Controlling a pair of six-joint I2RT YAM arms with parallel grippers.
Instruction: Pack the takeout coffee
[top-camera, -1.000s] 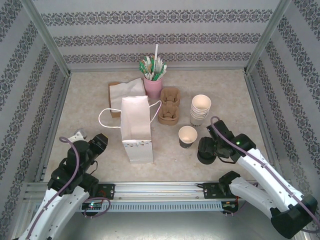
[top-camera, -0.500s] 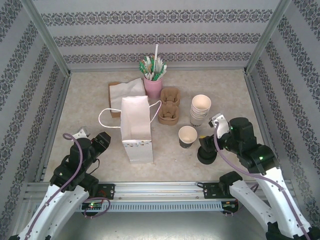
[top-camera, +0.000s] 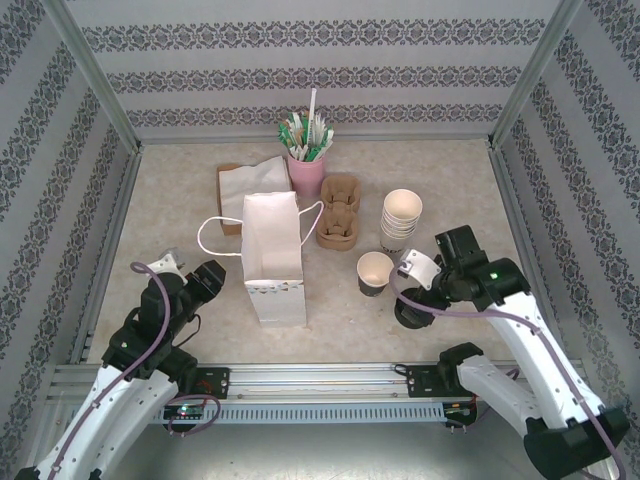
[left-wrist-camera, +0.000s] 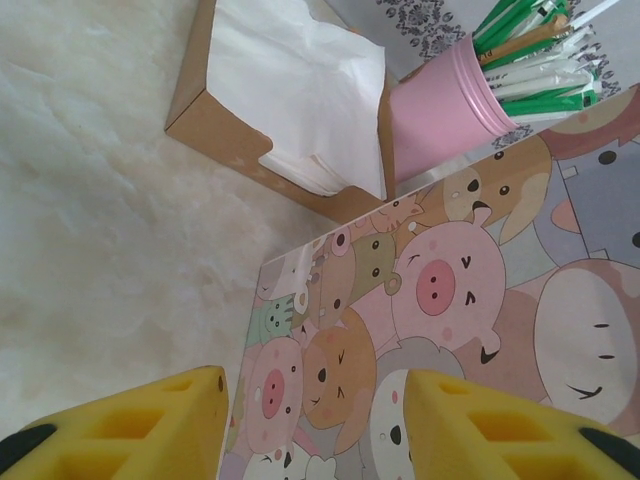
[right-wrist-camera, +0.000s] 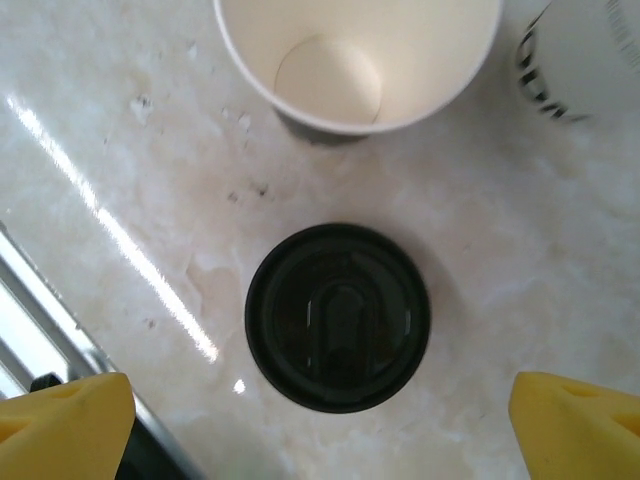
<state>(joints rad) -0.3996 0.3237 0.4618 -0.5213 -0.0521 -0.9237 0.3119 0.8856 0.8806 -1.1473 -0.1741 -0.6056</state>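
Top view. White paper bag (top-camera: 273, 255) near the middle of the table (top-camera: 180, 200), handles splayed to either side; upright or laid flat, hard to tell from here. Toward the far edge, a brown napkin box (top-camera: 228, 205) partly hidden behind the bag, a pink cup (top-camera: 306, 177) of wrapped sticks, and a cardboard carrier (top-camera: 337, 222). Right of these, a stack of lidless cups (top-camera: 401, 220), with a lone open cup (top-camera: 375, 270) just nearer. Toward the near-right corner, a black lid (top-camera: 410, 318), its far part covered by the right gripper (top-camera: 414, 290) hanging over it. Looks dark below the rim; cup or more lids underneath, impossible to say. Left gripper (top-camera: 205, 278) by the near-left corner, aimed at the bag, fingers too small to judge.

Left wrist view. Yellow pads (left-wrist-camera: 130, 430) cut off by the bottom edge, spread apart with nothing clamped: left gripper (left-wrist-camera: 315, 435) open and empty. Beyond the gap, the bag's (left-wrist-camera: 430, 300) cartoon-animal side, running off the right and bottom. Farther on, the napkin box (left-wrist-camera: 195, 110) and pink cup (left-wrist-camera: 440, 115), sticks cropped at the top.

Right wrist view. Black lid (right-wrist-camera: 338, 317) seen straight down, whatever carries it hidden beneath. Pads (right-wrist-camera: 60, 425) only as yellow corners at the bottom, far apart and clear of the lid: right gripper (right-wrist-camera: 320, 445) wide open. Lone open cup (right-wrist-camera: 350, 60) just beyond the lid, apart from it, rim cropped at the top. Blurred cup wall of the stack (right-wrist-camera: 580, 60) in the top-right corner.
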